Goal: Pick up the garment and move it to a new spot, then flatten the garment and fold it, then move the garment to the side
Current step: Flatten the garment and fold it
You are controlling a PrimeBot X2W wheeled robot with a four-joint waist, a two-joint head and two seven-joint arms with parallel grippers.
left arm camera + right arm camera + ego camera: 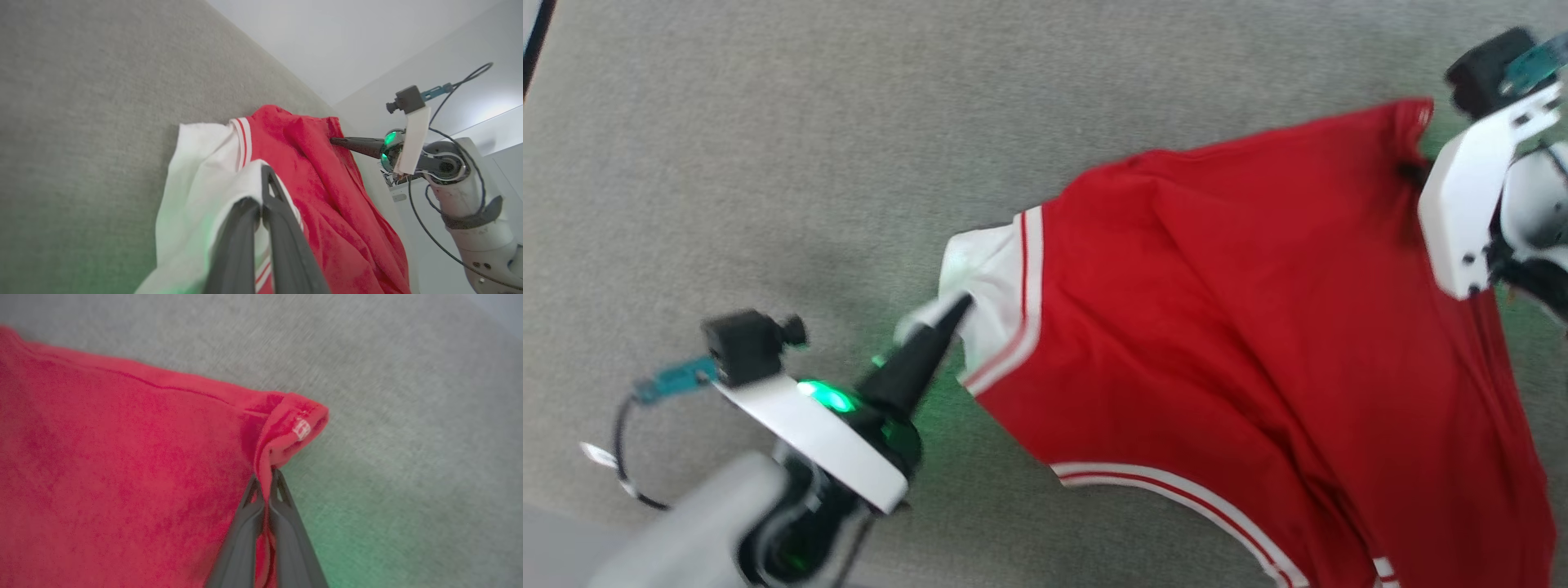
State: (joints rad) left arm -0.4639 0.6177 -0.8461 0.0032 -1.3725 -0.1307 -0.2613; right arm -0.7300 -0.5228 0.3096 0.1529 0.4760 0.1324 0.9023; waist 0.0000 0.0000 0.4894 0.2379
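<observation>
A: What lies around the garment [1258, 327]?
B: A grey, short-napped surface [768, 147] spreads under it and on every side. In the left wrist view a pale wall [327, 36] rises beyond the surface's far edge. A thin black cable [619, 457] loops beside the left arm.
A: Is anything in the way?
B: In the head view the right arm's white bracket [1470, 204] covers the shirt's upper right edge. It hides most of the right gripper [265, 486] there.
A: And the grips?
B: The left gripper [962, 306] is pinched onto the white sleeve end. The right one is closed on a folded red hem corner, with cloth squeezed between its dark tapered fingers.
A: Where does the shirt sit?
B: It is stretched between both grippers over the grey surface, its body sagging in soft diagonal folds. It touches the surface.
A: What is the fabric like?
B: Soft, matt and bright red, with a white sleeve, red-and-white striped trim and a small white label at the held corner
</observation>
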